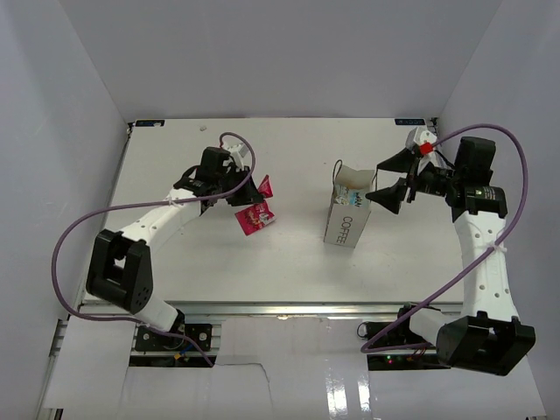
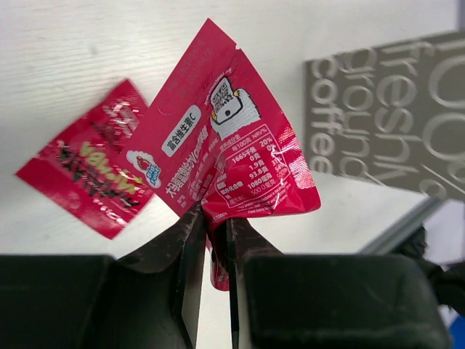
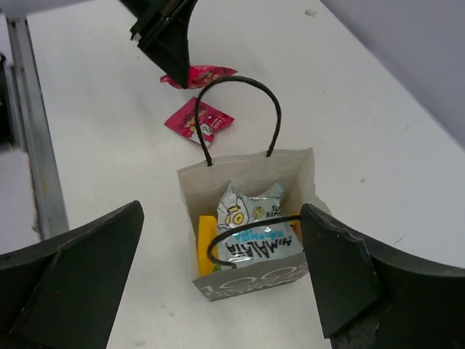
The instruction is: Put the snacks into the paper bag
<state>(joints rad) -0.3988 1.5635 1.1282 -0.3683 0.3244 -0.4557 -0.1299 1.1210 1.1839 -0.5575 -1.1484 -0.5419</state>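
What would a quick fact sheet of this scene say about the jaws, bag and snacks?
left jaws: shut on a red packet
right jaws: open, facing the paper bag
bag: upright, top open
in bag: silver-blue packet, yellow packet
outside bag: second red packet, on the table
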